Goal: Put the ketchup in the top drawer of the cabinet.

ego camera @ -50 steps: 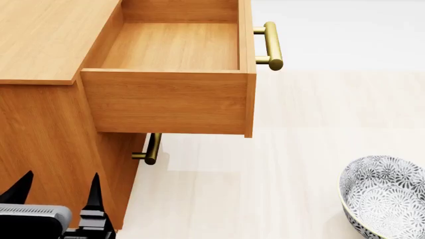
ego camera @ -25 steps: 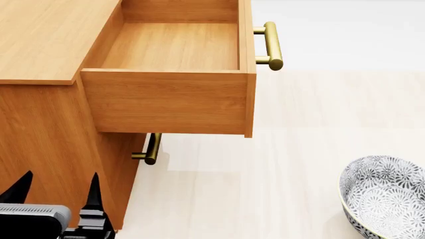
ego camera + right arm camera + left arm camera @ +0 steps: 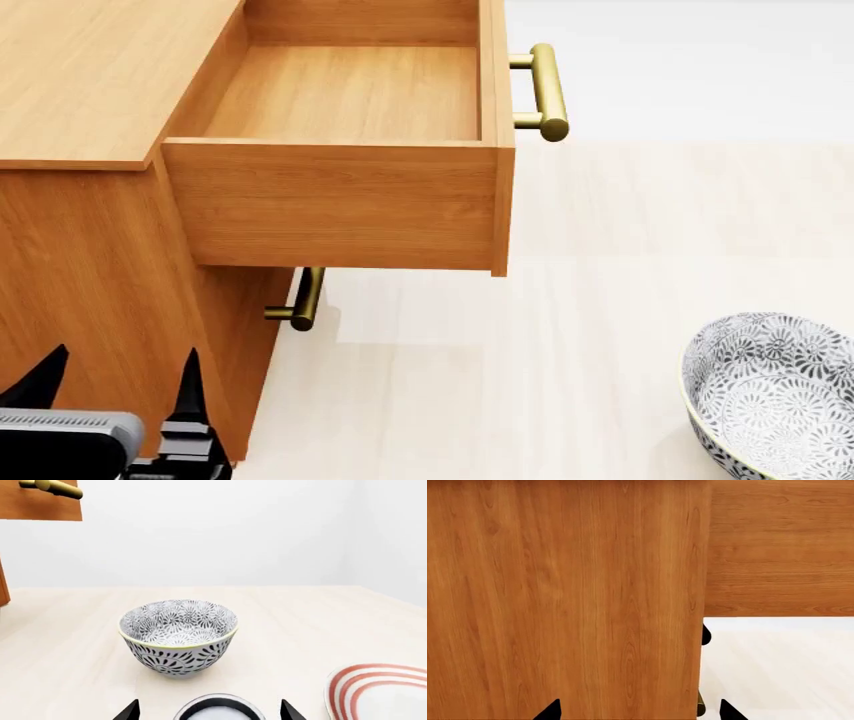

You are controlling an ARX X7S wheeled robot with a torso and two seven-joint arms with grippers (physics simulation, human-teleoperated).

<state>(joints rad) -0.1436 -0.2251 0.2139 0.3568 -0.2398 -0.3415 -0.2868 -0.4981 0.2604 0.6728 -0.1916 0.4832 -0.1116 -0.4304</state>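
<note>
The pale bench (image 3: 601, 330) carries the orange-brown cabinet (image 3: 94, 250), whose top drawer (image 3: 347, 200) stands pulled out and bare inside, its brass handle (image 3: 545, 90) at the front. Below it the lower drawer's brass handle (image 3: 304, 298) shows. A patterned grey-white bowl (image 3: 179, 635) sits on the bench well apart from the cabinet, with a red-striped plate (image 3: 380, 690) near it. The ketchup (image 3: 217, 710) appears only as a silver-grey round top between the right gripper (image 3: 210, 711) tips, jaws spread and not pinching it. The left gripper (image 3: 118, 385) sits by the cabinet's side, jaws spread, holding nothing.
</note>
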